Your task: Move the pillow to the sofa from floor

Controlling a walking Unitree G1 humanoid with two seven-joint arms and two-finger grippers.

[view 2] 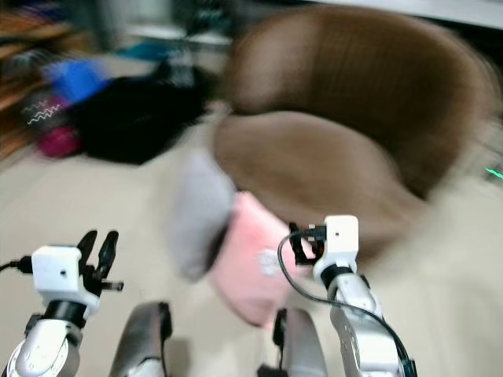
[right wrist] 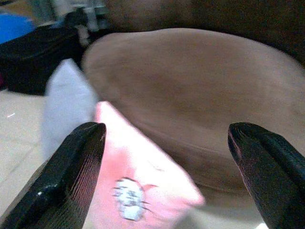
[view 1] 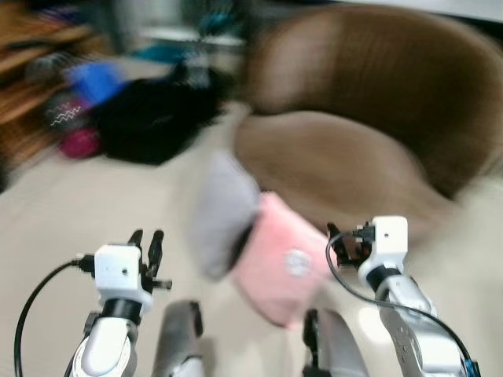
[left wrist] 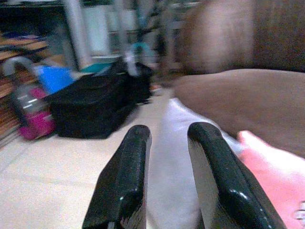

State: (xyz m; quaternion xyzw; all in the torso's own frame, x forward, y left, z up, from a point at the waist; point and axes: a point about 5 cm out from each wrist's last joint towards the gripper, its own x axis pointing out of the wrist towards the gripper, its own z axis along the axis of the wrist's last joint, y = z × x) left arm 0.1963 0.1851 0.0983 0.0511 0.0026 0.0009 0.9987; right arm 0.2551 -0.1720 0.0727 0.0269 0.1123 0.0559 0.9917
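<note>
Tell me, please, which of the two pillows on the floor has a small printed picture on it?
The pink pillow, leaning against the brown sofa. The grey pillow beside it is plain.

Black bag (view 1: 153,118): a large dark soft bag lying on the pale floor (view 1: 71,212), taken as the landmark. Blue item (view 1: 93,81): just behind the black bag, toward its left end; blurred, kind not discernible. Magenta item (view 1: 77,143): touching or just beside the black bag's left end, on the floor. Wooden shelving (view 1: 27,86): behind and left of the magenta item, beyond the black bag. Teal object (left wrist: 140,47): behind the black bag, blurred.
</note>
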